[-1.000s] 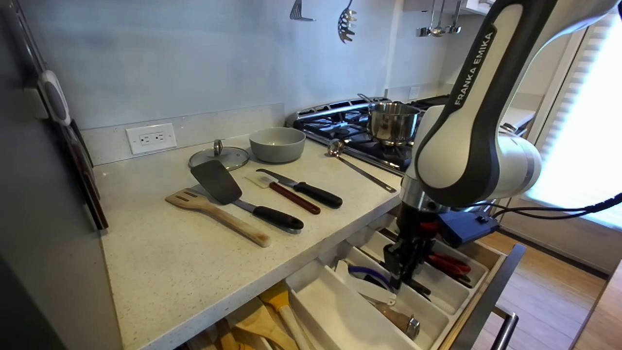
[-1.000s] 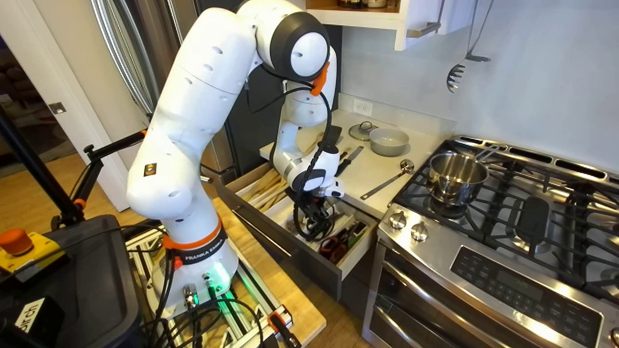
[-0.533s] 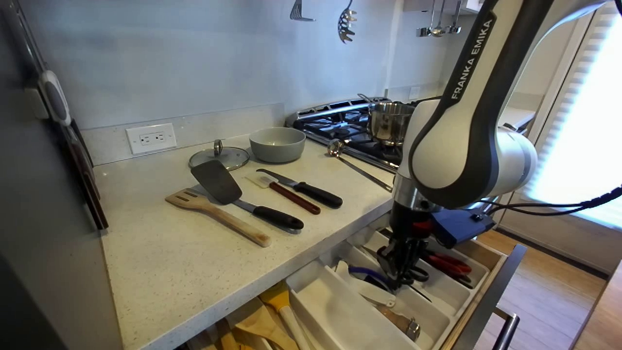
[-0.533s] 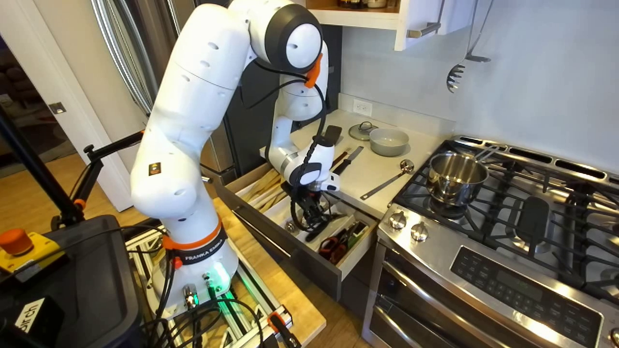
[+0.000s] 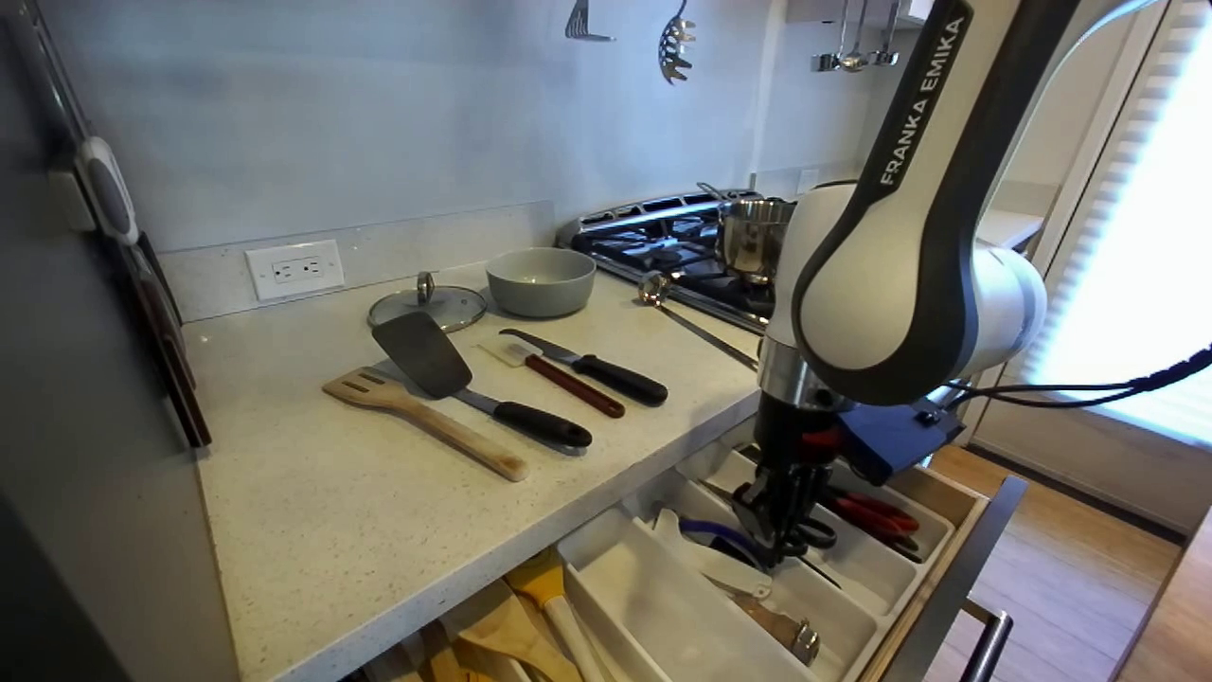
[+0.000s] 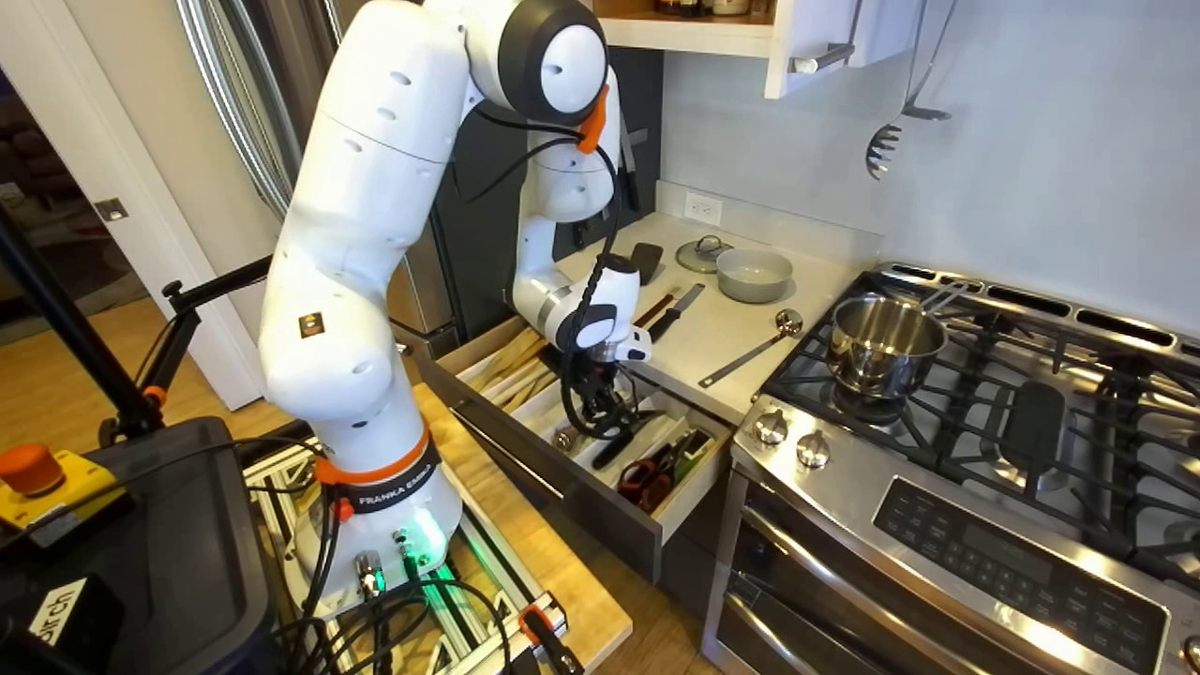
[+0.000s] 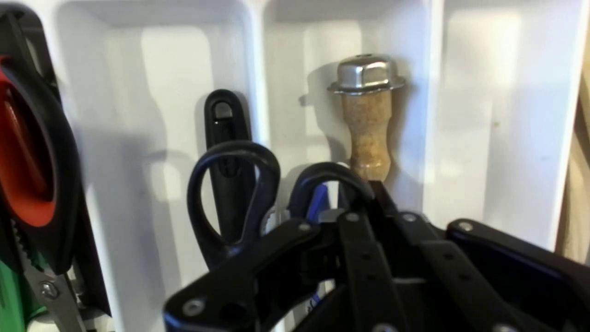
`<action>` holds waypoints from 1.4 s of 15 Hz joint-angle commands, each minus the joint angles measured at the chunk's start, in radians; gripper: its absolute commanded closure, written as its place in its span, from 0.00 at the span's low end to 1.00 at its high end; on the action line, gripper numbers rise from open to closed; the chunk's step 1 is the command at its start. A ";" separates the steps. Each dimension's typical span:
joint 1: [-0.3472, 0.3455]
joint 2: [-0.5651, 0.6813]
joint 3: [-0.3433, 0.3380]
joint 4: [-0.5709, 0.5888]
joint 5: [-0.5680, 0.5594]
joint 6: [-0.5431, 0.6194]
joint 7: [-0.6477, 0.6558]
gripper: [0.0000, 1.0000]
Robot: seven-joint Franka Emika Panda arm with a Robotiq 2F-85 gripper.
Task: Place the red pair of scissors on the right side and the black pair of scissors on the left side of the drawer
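In both exterior views the gripper (image 5: 774,554) is seen in almost the same place as a second ago. In the wrist view, within the drawer (image 6: 600,511), the red pair of scissors (image 7: 39,210) is laid in the leftmost visible compartment (image 7: 94,216), beside a green item (image 7: 11,295). In the next compartment (image 7: 179,69) a black handle (image 7: 233,184) is laid along the divider (image 7: 259,78). Across that divider the loops of the black pair of scissors (image 7: 268,184) are seen, the right one gripped between the closed jaws; the blades are hidden. Farther right, a capped wooden handle (image 7: 368,124) is contained in the third compartment (image 7: 332,41), and open white floor is shown in the fourth compartment (image 7: 488,115). In an exterior view, the edge of the counter (image 5: 379,516) is shown left of the gripper.
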 commanded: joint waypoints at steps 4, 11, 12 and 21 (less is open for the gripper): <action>0.242 -0.151 -0.112 -0.104 0.022 0.011 0.122 0.98; 0.466 -0.197 -0.213 -0.121 0.004 0.025 0.230 0.98; 0.498 -0.194 -0.225 -0.116 0.001 0.025 0.245 0.98; 0.527 -0.186 -0.140 -0.102 0.020 0.022 0.242 0.98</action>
